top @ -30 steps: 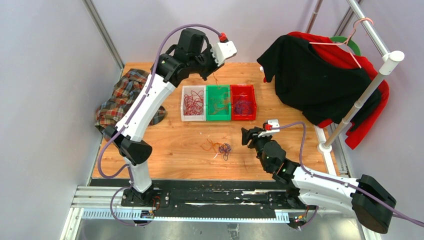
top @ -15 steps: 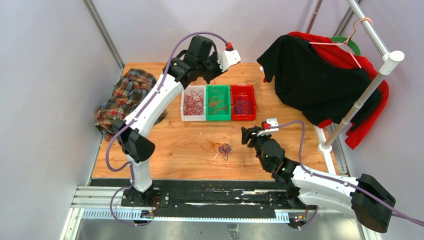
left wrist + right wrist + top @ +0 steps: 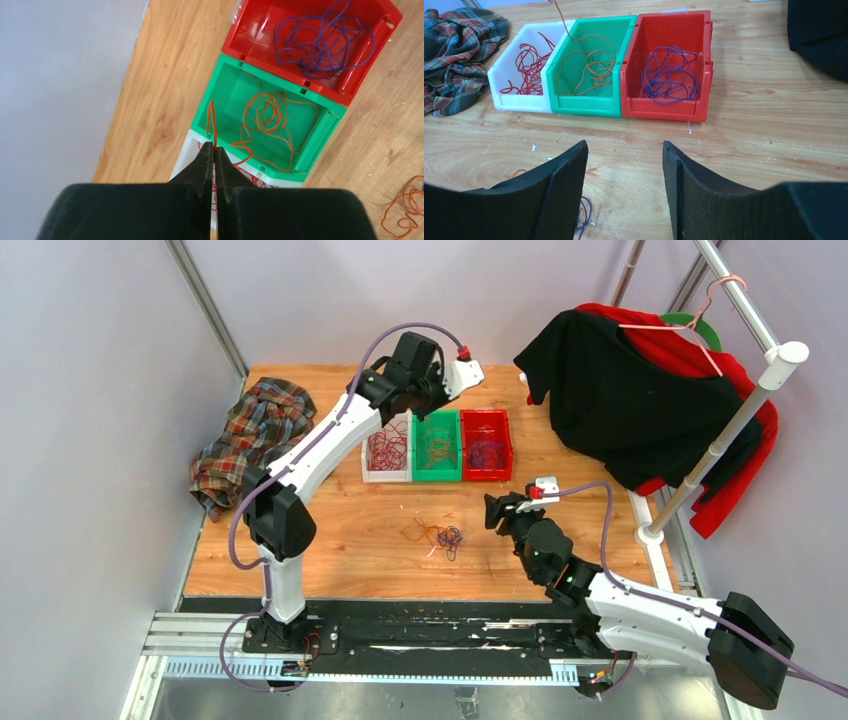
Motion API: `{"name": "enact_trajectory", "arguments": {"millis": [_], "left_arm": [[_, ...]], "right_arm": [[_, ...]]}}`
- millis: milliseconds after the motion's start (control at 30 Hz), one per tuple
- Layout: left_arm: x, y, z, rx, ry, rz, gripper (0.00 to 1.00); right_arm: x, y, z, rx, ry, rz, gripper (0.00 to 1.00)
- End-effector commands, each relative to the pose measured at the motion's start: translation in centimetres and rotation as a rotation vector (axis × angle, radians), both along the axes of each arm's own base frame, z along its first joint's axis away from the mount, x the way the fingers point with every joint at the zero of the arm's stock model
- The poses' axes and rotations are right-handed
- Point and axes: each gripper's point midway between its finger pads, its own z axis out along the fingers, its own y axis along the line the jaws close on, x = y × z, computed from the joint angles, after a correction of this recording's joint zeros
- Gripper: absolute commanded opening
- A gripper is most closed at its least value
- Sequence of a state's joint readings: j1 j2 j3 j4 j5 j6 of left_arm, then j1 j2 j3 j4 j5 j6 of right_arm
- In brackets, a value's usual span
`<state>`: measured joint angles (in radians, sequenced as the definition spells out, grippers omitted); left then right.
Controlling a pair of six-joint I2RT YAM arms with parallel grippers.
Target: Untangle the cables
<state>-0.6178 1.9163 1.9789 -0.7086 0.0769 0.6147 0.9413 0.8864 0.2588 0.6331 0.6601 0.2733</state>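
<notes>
A small tangle of orange and purple cables [image 3: 437,534] lies on the wooden table in front of three bins. My left gripper [image 3: 214,149] is shut on one orange cable [image 3: 211,120], which hangs from its tips over the far edge of the green bin [image 3: 320,140]. That bin holds loose orange cables [image 3: 267,112]. Red cables [image 3: 526,62] lie in the white bin [image 3: 519,102]. Purple cables [image 3: 669,72] lie in the red bin [image 3: 659,107]. My right gripper [image 3: 625,145] stands open just right of the tangle, nothing between its fingers.
A plaid cloth [image 3: 250,430] is bunched at the table's left edge. Black and red garments [image 3: 620,390] hang from a white rack [image 3: 720,440] at the right. The three bins stand side by side at mid-table.
My left arm has moved down, lowering the orange cable toward the green bin. The right arm has hardly moved.
</notes>
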Motion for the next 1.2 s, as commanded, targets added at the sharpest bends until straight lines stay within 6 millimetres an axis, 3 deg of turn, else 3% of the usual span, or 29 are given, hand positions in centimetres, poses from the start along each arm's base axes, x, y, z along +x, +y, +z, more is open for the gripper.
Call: {"name": "enact_trajectory", "arguments": {"millis": [0, 467, 767, 833, 967, 1167], "left_arm": [[1.6, -0.3, -1.5, 0.013, -0.026, 0.029, 0.0], [1.8, -0.7, -13.1, 0.065, 0.133, 0.071, 0.0], [3.6, -0.2, -17.2, 0.103, 0.104, 0.141, 0.01], [3.8, -0.1, -17.1, 0.109, 0.101, 0.151, 0.1], [3.3, -0.1, -13.4, 0.058, 0.09, 0.12, 0.55], [0.9, 0.5, -7.9, 0.032, 0.131, 0.057, 0.84]], "right_arm": [[0.4, -1.2, 0.2, 0.005, -0.004, -0.052, 0.57], [0.8, -1.7, -0.7, -0.031, 0.016, -0.073, 0.57], [0.8, -1.8, -0.9, -0.033, 0.024, -0.07, 0.56], [0.8, -1.7, -0.9, -0.036, 0.024, -0.064, 0.56], [0.8, -1.8, -0.6, -0.036, 0.019, -0.063, 0.56], [0.7, -2.0, 0.1, -0.029, 0.005, -0.061, 0.56]]}}
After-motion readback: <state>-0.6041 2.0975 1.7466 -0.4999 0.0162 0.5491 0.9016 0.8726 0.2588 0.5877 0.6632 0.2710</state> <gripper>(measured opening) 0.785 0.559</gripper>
